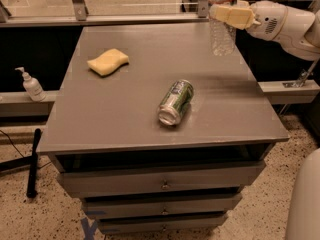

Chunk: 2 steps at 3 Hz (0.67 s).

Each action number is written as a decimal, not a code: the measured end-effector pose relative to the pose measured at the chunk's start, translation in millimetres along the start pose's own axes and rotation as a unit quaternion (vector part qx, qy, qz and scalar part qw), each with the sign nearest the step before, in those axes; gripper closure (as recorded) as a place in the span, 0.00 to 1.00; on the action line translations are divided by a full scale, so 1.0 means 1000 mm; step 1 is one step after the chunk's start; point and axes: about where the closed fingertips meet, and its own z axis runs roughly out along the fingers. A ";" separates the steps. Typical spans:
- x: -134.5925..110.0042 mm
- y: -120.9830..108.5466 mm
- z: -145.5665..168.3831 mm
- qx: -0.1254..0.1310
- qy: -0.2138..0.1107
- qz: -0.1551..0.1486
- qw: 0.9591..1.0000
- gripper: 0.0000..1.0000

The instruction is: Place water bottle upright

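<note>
The water bottle [222, 34] is clear ribbed plastic and stands upright at the far right of the grey table [125, 114], its base at or just above the tabletop. Its top is cut off by the frame edge. My gripper [231, 14], with tan fingers on a white arm coming in from the right, is shut on the bottle's upper part. A green and silver drink can [176, 102] lies on its side in the middle of the table, well in front of the bottle.
A yellow sponge [107, 62] lies at the table's back left. A white pump-dispenser bottle [31, 85] stands on a ledge left of the table. Drawers [162, 184] sit below the tabletop. A metal rail and posts run behind the table.
</note>
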 end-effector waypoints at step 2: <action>-0.002 0.001 -0.012 -0.054 -0.049 -0.152 0.986 1.00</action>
